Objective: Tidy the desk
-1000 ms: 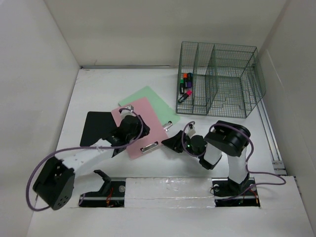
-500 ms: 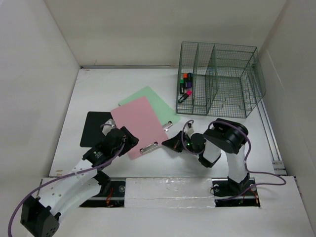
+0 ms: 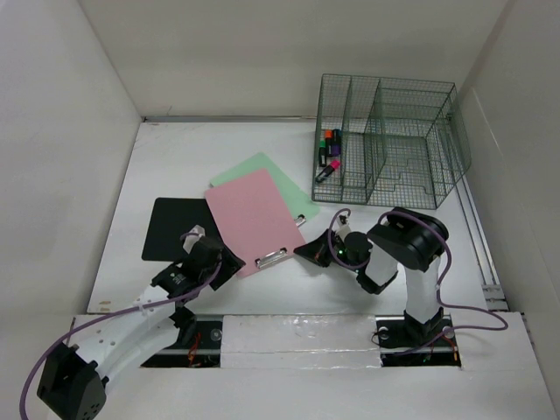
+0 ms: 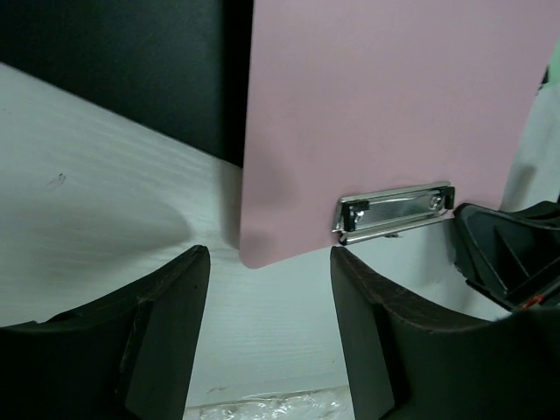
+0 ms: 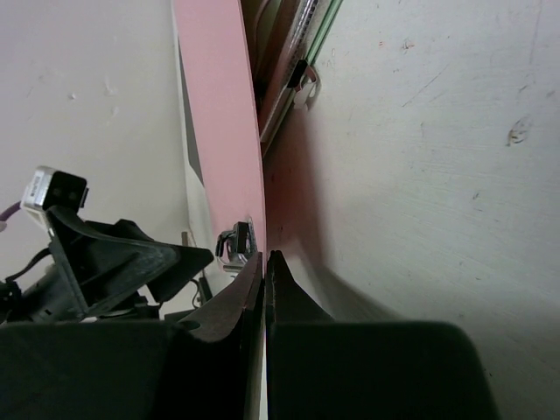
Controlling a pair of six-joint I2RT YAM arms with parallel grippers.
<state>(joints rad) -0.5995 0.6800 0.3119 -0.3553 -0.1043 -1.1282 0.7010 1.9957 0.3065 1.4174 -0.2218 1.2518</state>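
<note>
Counter: you have a flat, matte white top (image 3: 175, 166) running from the arm bases to the far wall. The right wrist view shows faint scuffs and specks on it.
Room: plain white walls (image 3: 262, 52) shut you in on the left, right and far sides.
Near edge: a white ledge (image 3: 297, 337) carries both arm bases, with purple cables looping off each arm.
Left fingers (image 3: 223, 262): apart and holding nothing, low over bare counter just short of the pink board's (image 3: 252, 219) near left corner.
Right fingers (image 3: 308, 252): together, clamped on the pink board's near edge right beside its clip (image 3: 271, 257). In your wrist view that edge runs straight into the slit between them.
Pink board: it lies between your two arms with the clip end nearest you. Whether the gripped edge is lifted off the counter, you cannot tell.
Black board (image 3: 171, 229): flat on the counter to the left, with its right side tucked under the pink board.
Green board (image 3: 255, 168): beyond the pink board and mostly covered by it, so only the far corner and right edge show.
Rack (image 3: 411, 166): green wire mesh, upright at the far right, near the green board but apart from it.
Markers (image 3: 329, 149): a few sit in the rack's leftmost compartment.
In the way: the pink board overlaps both other boards.
</note>
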